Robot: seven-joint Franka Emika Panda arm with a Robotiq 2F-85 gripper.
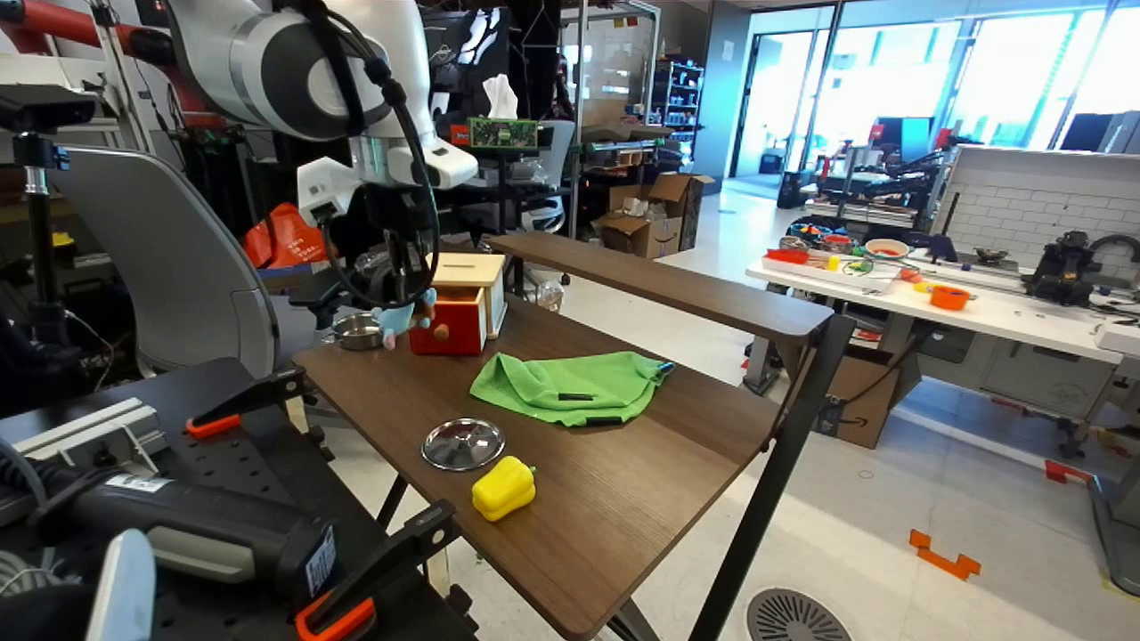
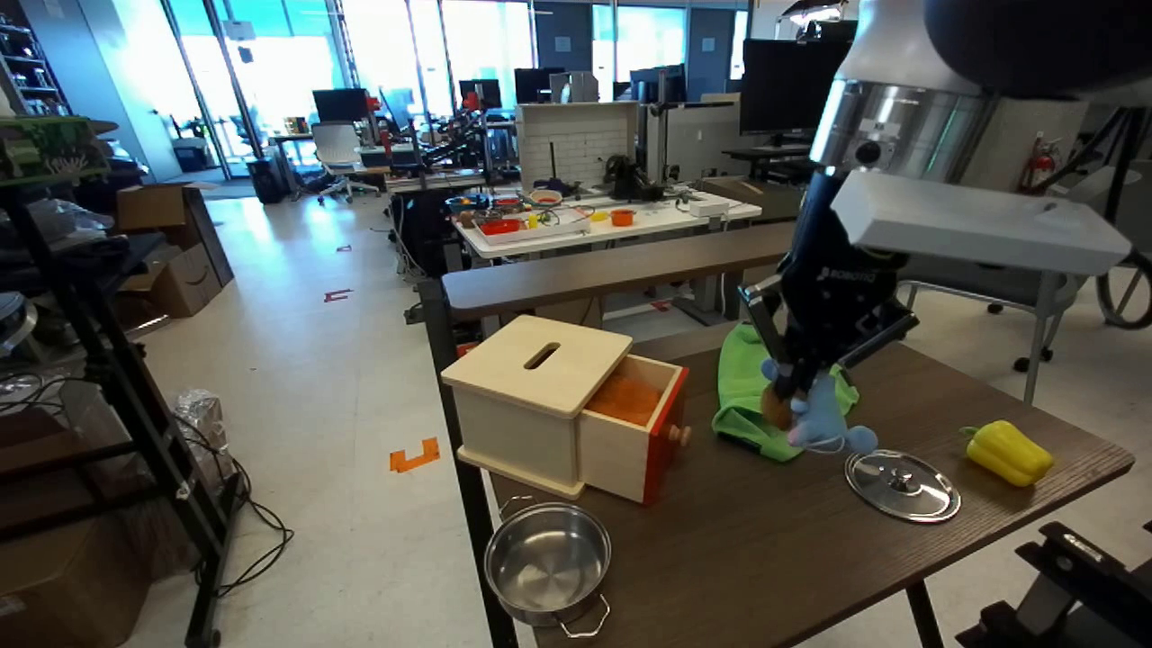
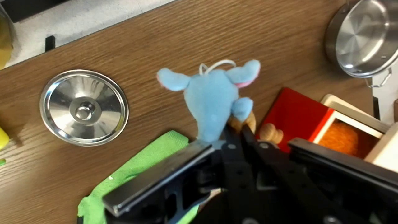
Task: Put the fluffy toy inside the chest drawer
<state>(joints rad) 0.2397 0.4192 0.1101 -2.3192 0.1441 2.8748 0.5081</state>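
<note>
The fluffy toy is pale blue with long ears and a brown part; it shows in both exterior views [image 1: 396,322] [image 2: 823,418] and the wrist view [image 3: 211,96]. My gripper [image 2: 792,385] is shut on the toy's brown part, fingertips close together in the wrist view [image 3: 238,127]. It holds the toy above the table, out in front of the drawer's knob side. The chest drawer [image 2: 504,360] has a tan wooden top with a slot. Its red-fronted drawer [image 1: 452,322] is pulled partly out, and an orange, furry-looking surface shows inside it [image 3: 340,138].
A steel pot [image 2: 547,562] stands beside the chest at the table's edge. A green cloth [image 1: 570,387], a round metal lid [image 1: 463,443] and a yellow pepper [image 1: 504,488] lie on the brown table [image 1: 614,499]. A raised brown shelf [image 1: 659,276] runs along one side.
</note>
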